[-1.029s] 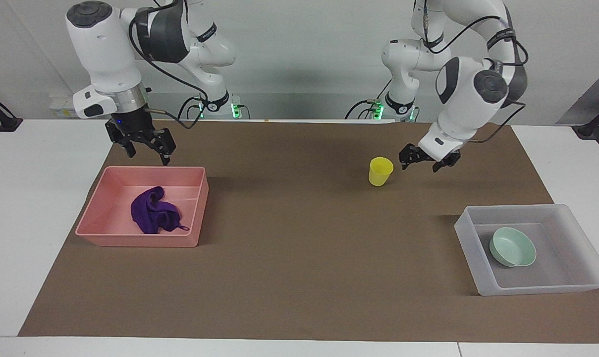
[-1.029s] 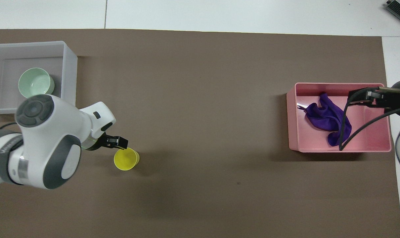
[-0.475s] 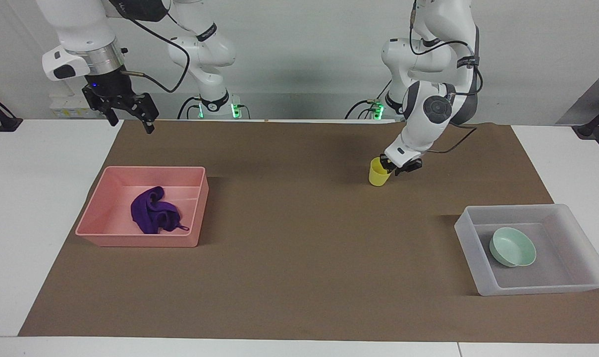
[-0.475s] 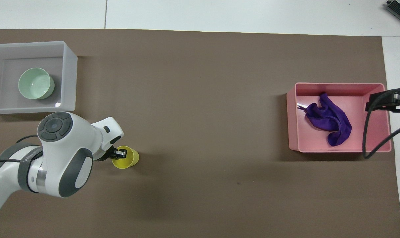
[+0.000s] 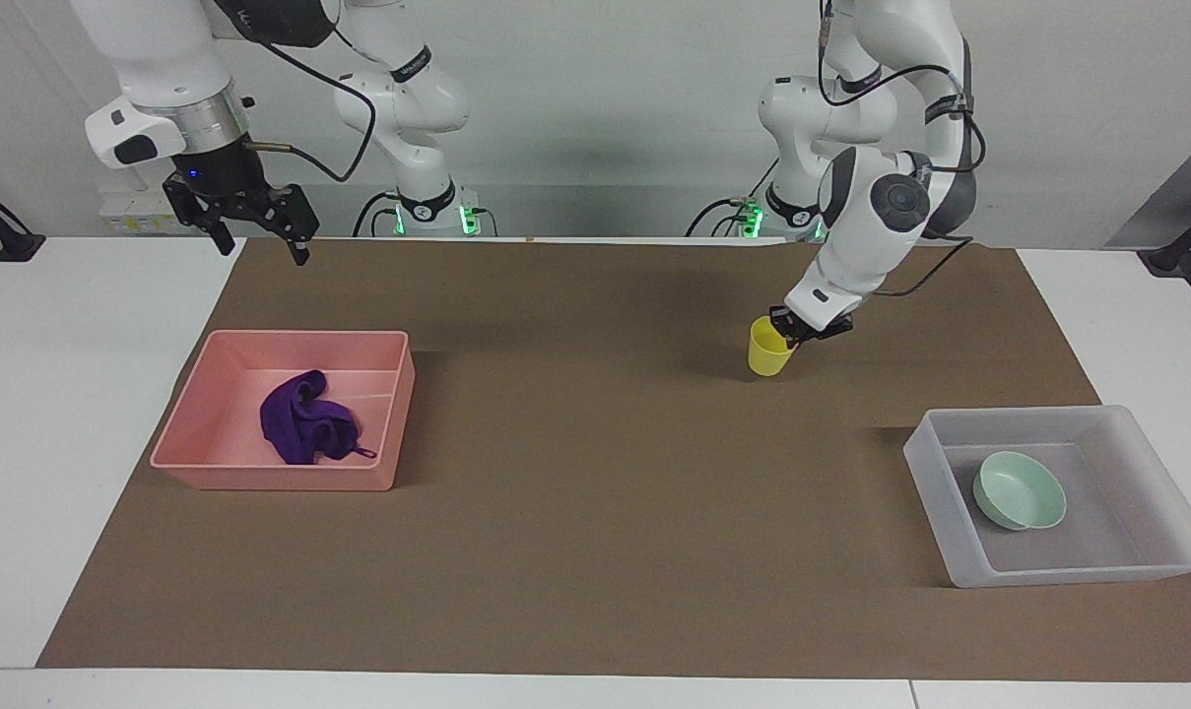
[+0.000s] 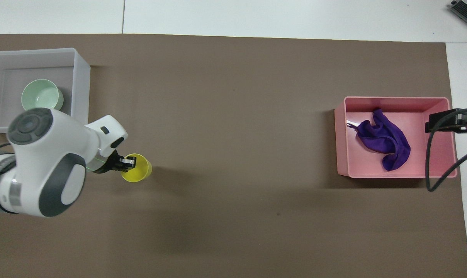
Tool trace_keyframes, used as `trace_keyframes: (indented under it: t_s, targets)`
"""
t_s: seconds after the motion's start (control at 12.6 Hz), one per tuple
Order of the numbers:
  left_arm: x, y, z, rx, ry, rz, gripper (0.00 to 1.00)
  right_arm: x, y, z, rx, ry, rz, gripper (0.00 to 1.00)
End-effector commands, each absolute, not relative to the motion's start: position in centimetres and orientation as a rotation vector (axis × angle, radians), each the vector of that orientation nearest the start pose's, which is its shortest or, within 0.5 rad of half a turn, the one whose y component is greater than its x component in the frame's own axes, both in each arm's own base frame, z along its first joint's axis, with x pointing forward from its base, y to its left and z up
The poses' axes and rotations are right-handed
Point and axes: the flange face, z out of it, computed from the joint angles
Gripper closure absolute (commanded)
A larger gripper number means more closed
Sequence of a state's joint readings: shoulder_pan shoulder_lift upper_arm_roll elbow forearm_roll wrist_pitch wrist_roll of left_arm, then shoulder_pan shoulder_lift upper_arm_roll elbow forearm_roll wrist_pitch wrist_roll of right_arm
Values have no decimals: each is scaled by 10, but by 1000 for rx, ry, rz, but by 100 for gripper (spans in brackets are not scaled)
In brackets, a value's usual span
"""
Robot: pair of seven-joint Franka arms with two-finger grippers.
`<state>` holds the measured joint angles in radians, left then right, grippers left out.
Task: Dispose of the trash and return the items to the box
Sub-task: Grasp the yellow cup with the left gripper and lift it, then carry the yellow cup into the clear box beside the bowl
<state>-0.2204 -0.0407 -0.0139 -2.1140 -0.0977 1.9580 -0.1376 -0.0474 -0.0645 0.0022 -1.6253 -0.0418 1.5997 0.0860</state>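
Observation:
The yellow cup is upright over the brown mat, and it also shows in the overhead view. My left gripper is shut on the cup's rim, one finger inside it. The mint-green bowl sits in the translucent box at the left arm's end, also seen from overhead. The purple rag lies in the pink bin. My right gripper is open and empty, raised high near the pink bin's edge toward the right arm's end.
A brown mat covers most of the white table. The box and the pink bin stand at opposite ends of it. The right arm's cable hangs over the pink bin.
My left gripper closed on the cup's rim and carried it a little away from the robots, toward the box. My right gripper rose high from the pink bin, then stayed.

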Motion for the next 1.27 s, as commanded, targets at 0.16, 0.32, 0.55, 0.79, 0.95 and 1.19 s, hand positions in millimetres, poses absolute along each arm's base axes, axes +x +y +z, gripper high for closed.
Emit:
trace_keyframes:
  t_s: [0.16,0.32,0.55,0.79,0.95,1.19]
  targets:
    - [586,-24,500,-3149,-157,138,100,533,-30,630,-3176,101,13,0]
    - [619,17,512,-3122,-241,57,100,533,-25,628,-3173,90,13,0]
    - [661,94,495,-3094,-367,-21,100,531,-21,626,-3172,95,12,0]
    - [681,146,477,-3075,-441,-183,100,531,-21,626,-3170,97,10,0]
    - [687,159,452,-3074,-481,-165,100,532,-21,626,-3170,97,-5,0]
    - [695,159,414,-3083,-498,-136,100,533,-21,626,-3169,94,-12,0]
